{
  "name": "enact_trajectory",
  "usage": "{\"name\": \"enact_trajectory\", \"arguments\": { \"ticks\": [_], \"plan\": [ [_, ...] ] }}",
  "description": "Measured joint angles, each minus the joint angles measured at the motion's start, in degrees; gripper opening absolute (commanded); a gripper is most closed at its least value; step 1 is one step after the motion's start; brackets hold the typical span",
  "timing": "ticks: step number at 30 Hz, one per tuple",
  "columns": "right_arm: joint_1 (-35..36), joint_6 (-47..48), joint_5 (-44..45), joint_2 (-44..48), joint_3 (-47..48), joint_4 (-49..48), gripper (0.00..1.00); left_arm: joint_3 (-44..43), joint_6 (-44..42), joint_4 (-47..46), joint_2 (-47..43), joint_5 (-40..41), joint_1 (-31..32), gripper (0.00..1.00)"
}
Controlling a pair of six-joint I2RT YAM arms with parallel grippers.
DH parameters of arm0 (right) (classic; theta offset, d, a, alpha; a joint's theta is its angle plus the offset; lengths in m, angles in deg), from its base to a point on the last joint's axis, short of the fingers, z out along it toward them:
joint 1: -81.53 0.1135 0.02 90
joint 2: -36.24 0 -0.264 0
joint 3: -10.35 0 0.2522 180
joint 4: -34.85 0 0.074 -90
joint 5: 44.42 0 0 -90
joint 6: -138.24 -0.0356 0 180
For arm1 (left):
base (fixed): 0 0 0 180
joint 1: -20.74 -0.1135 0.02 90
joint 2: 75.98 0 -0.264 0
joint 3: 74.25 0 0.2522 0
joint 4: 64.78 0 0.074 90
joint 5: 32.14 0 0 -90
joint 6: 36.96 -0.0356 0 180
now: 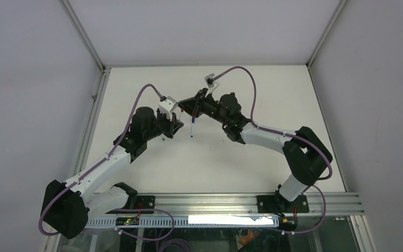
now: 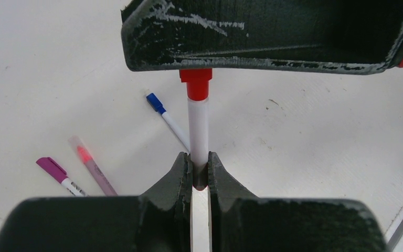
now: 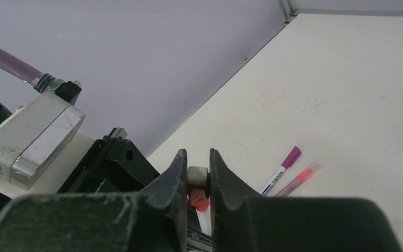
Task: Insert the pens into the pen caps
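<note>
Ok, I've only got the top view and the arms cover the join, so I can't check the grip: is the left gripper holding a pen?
Observer: Yes. The left gripper is shut on a white pen, pinching its barrel.
Operator: Is there a cap on it?
Observer: A red cap sits on its far end, and the right gripper looks closed on that end.
Operator: Is anything on the table besides the blue pen?
Observer: A purple-capped pen and a pink pen lie side by side, not touching.
</note>
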Motion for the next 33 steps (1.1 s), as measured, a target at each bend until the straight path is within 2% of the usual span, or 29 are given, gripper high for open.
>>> {"name": "enact_trajectory", "arguments": {
  "ticks": [20, 27, 29, 30, 31, 33],
  "plan": [
    [0.2, 1.8, -0.8, -1.1, 4.0, 6.6, 0.00, 0.0, -1.9, 0.6, 0.0, 2.3, -0.4, 0.00],
    [-0.1, 3.0, 2.5, 5.0, 3.5, 12.0, 0.00, 0.0, -1.7, -2.2, -0.6, 2.2, 0.5, 0.00],
    [-0.6, 3.7, 3.3, 7.1, 4.2, 14.1, 0.18, 0.0, -1.4, -5.0, -0.9, 1.6, 0.6, 0.00],
    [-0.9, 4.3, 3.4, 7.7, 5.2, 15.6, 0.33, -0.1, -1.1, -6.4, -1.0, 1.2, 0.6, 0.00],
    [-1.1, 4.9, 3.2, 7.8, 7.0, 17.7, 0.40, -0.2, -0.5, -7.9, -1.1, 1.2, 0.7, 0.00],
    [-1.5, 6.1, 1.6, 7.8, 9.0, 21.2, 0.76, -0.2, 0.6, -10.5, -1.1, 2.3, 0.4, 0.00]
  ]
}}
